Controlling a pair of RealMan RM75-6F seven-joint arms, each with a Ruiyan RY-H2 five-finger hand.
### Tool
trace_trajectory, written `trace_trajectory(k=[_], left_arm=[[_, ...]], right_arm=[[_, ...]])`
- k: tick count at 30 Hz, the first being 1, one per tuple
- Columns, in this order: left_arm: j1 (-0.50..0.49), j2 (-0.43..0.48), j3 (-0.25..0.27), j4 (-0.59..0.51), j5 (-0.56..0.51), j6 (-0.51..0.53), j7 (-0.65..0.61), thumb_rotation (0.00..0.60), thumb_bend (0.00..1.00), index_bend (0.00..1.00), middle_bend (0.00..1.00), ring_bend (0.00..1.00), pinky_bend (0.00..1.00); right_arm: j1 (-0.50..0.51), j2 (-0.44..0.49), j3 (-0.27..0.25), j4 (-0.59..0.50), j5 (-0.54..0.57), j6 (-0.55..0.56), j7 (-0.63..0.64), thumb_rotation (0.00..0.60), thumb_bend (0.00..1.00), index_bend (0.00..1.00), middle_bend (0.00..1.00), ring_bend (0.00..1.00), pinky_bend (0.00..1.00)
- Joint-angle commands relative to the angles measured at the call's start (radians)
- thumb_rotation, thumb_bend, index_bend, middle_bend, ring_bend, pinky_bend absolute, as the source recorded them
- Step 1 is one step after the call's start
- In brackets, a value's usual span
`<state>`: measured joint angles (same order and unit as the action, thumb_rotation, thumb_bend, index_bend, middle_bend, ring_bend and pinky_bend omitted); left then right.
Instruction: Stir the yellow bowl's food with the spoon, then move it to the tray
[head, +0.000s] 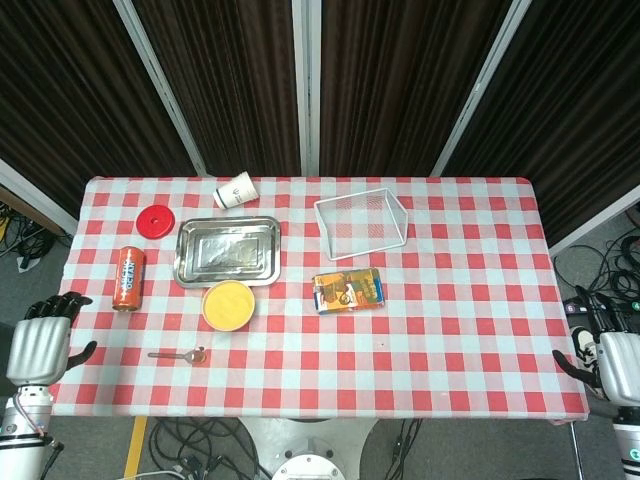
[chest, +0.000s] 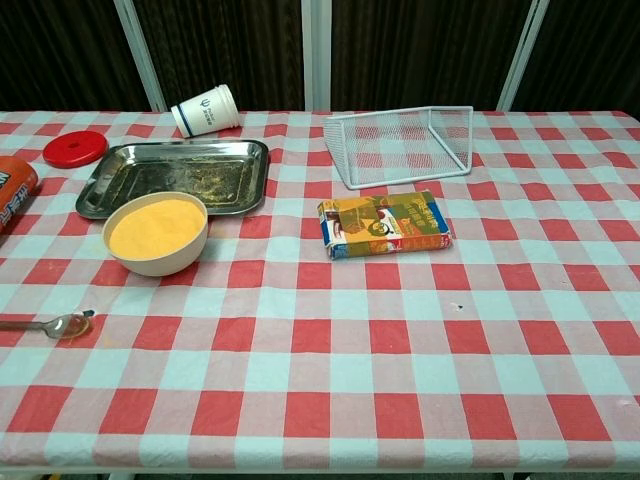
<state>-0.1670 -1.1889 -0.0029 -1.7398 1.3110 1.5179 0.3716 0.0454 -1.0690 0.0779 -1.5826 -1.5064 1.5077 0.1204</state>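
Nothing of the task is under way yet: I judge this the very start, with the spoon (head: 178, 354) lying flat on the table (head: 450, 340), near its front edge, its bowl end pointing toward the yellow bowl (head: 228, 305). The spoon and the yellow bowl are apart, the yellow bowl sitting just in front of the steel tray (head: 228, 250) and close to its near rim, full of yellow food.

My next move, as I see it, is to bring my left robot hand (head: 42, 338) across to the spoon's handle and pinch it. That will be a low, thin thing to lift off the cloth, so it calls for a careful approach from above.

My left robot hand hangs off the table's left edge, fingers loosely spread, holding nothing and touching nothing. My right robot hand (head: 608, 358) sits off the right edge; only part of it shows, but it is empty and wide open.
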Motion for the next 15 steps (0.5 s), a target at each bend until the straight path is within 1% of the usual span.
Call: trace_trajectory(k=[1,6,9,11,13,15], left_arm=[[0.0,-0.004,-0.003,0.003,0.002,-0.011,-0.006,0.6,0.21,0.34,0.34,0.26,0.28],[-0.001,-0.013,-0.008,0.016,0.003,-0.034,-0.012,0.6,0.21,0.34,0.34,0.26,0.28],[-0.015,-0.009,-0.016,0.01,-0.015,-0.079,-0.022,0.6,0.21,0.35,0.36,0.27,0.28],[-0.031,-0.013,-0.025,0.013,-0.025,-0.113,-0.036,0.6,0.21,0.36,0.4,0.31,0.3],[-0.048,-0.023,-0.032,0.024,-0.028,-0.144,-0.044,0.6,0.21,0.38,0.44,0.36,0.34],[-0.068,-0.043,-0.039,0.044,-0.026,-0.177,-0.054,0.6,0.21,0.42,0.49,0.42,0.42]], right_arm=[[0.007,0.0,0.005,-0.002,0.001,-0.006,-0.005,0.6,0.12,0.06,0.21,0.09,0.24],[0.014,0.001,0.009,-0.002,0.002,-0.009,-0.009,0.6,0.12,0.06,0.22,0.09,0.24],[0.015,0.002,0.011,-0.002,0.005,-0.009,-0.011,0.6,0.12,0.06,0.22,0.09,0.24],[0.017,0.002,0.013,-0.001,0.007,-0.01,-0.012,0.6,0.12,0.06,0.22,0.09,0.24],[0.018,0.002,0.013,0.0,0.01,-0.013,-0.012,0.6,0.12,0.06,0.22,0.09,0.24],[0.021,0.003,0.015,0.001,0.013,-0.018,-0.014,0.6,0.12,0.06,0.22,0.09,0.24]])
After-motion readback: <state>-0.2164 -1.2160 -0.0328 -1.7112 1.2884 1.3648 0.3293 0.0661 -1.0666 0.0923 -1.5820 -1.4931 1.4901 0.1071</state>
